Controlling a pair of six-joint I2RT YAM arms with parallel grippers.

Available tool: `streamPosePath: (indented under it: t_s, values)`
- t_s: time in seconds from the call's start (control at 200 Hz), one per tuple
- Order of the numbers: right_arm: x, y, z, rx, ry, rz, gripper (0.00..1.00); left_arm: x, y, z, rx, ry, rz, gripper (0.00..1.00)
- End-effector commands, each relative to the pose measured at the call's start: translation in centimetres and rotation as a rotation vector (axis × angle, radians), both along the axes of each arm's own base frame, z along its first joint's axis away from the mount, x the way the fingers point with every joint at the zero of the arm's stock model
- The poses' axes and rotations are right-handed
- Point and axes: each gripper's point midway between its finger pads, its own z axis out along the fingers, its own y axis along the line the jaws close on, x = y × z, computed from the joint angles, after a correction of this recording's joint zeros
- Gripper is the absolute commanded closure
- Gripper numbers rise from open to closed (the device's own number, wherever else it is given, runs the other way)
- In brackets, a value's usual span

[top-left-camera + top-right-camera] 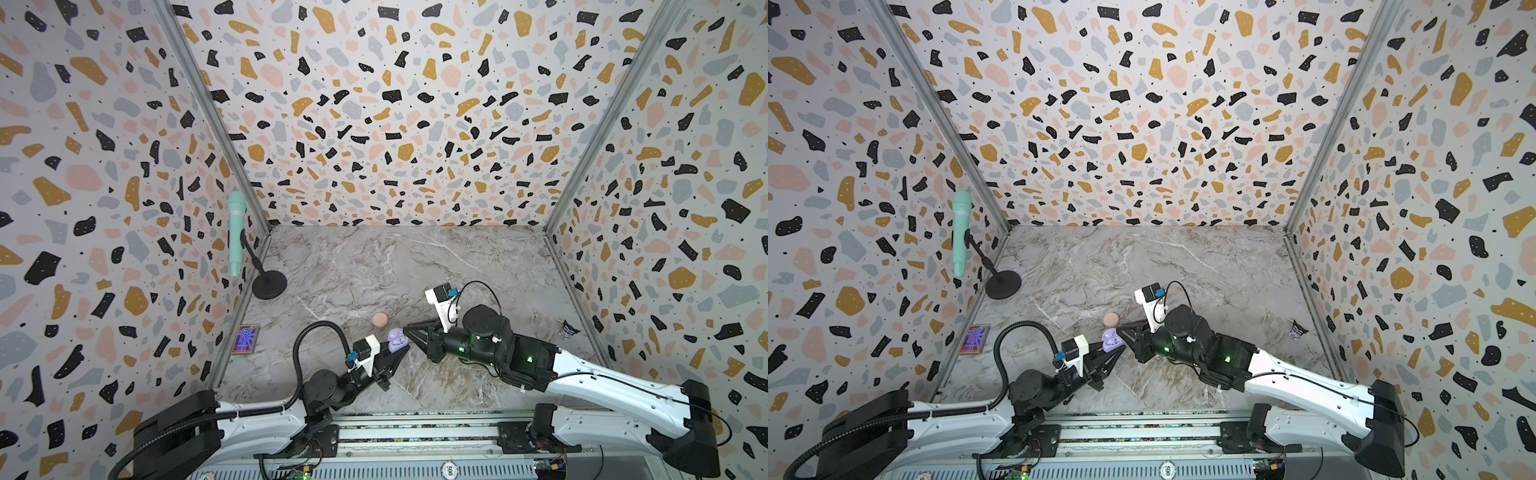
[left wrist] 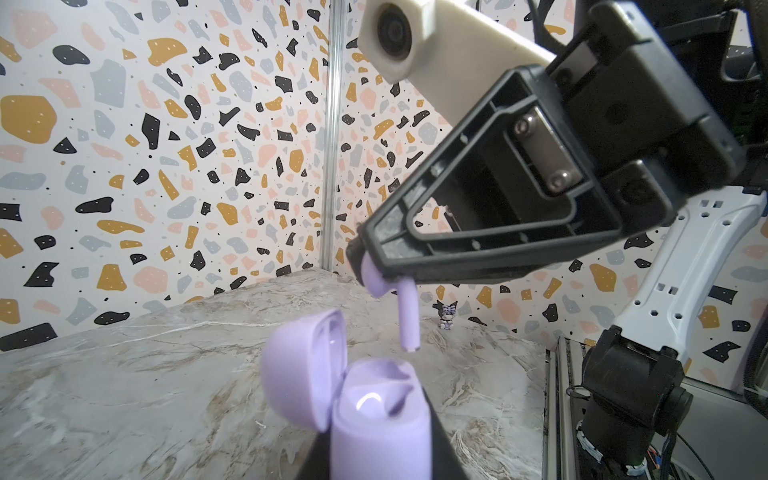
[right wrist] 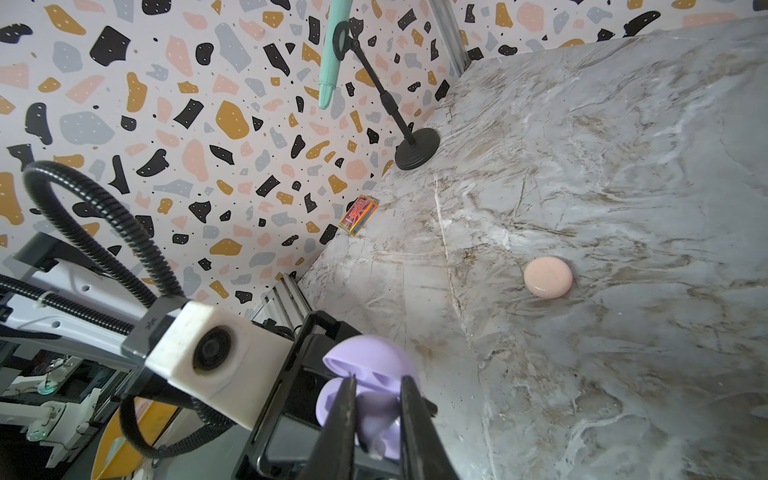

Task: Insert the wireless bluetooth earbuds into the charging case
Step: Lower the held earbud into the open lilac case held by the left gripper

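Left gripper: the left gripper (image 1: 400,350) is clamped on the rounded lavender plastic charging case (image 2: 376,428). One black finger (image 2: 442,453) presses the case's side, and the case sits right at the fingertips.
Case lid: the hinged lid (image 2: 303,365) stands swung open beside the body, its hollow turned toward the right gripper's fingertips.
Right gripper: the right gripper (image 2: 360,259) pinches the bulb end of a small lavender stemmed earbud (image 2: 407,311), with both thin fingers (image 3: 347,415) closed against it.
Earbud place: it hangs below the right fingertips, stem pointing down. Its tip is just above the case's open mouth, not touching it and not yet in.
Case interior: blurred, so I cannot tell whether another bud is seated there.
Tips: in both top views the two grippers' tips nearly meet at the case (image 1: 397,337) (image 1: 1112,338).
Pink case: a round, flat pale-pink puck-like case (image 1: 380,318), closed, lies on the grey marble table (image 1: 374,266) just beyond the right fingertips, apart from them.
Far from the fingers: a mint-green microphone (image 1: 237,232) on a black stand (image 1: 269,284), a small colourful box (image 1: 245,339) and a small dark figurine (image 1: 568,329) sit by the walls.
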Motion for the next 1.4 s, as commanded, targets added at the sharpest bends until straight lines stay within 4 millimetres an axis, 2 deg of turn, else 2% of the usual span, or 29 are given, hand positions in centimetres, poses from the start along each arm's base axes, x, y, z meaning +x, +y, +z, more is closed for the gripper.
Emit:
streamPosePath:
  t_s: [0.0, 0.26, 0.876, 1.396]
  values:
    - [0.0, 0.4, 2.7, 0.066, -0.044, 0.0, 0.82, -0.5, 0.5, 1.3, -0.046, -0.046, -0.006, 1.0]
    - [-0.3, 0.8, 2.3, 0.06, -0.04, 0.013, 0.83, -0.6, 0.5, 1.4, -0.046, -0.051, -0.005, 1.0]
    - [0.0, 0.4, 0.9, 0.034, -0.042, -0.011, 0.83, -0.8, 0.5, 1.7, -0.053, -0.062, -0.016, 1.0]
    - [-0.7, 0.5, 0.0, 0.023, -0.034, 0.012, 0.84, -0.8, 0.6, 1.7, -0.058, -0.064, -0.014, 1.0]
